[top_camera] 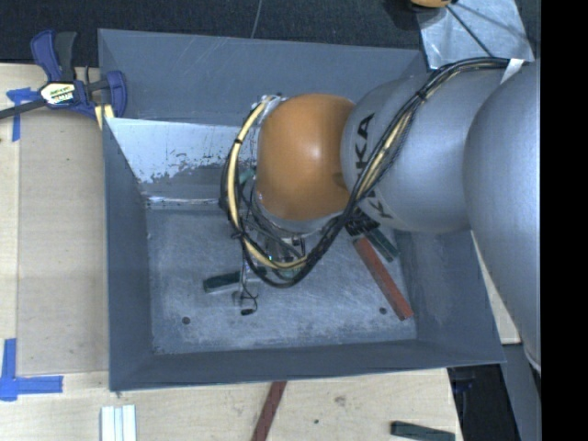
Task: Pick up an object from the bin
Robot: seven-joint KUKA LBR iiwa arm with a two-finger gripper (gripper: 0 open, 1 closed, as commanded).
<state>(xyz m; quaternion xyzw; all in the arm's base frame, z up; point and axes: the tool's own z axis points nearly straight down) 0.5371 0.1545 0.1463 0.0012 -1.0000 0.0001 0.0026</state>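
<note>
One camera looks down on the grey bin (124, 274) from above and a little to one side, fairly near; the arm (432, 154) reaches in from the view's right.

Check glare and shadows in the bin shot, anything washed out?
Camera view: strong glare on the bin's far wall; mild highlight on the orange wrist cover; shadow of the arm darkens the floor beneath it, covering the upper end of the reddish-brown stick.
</note>
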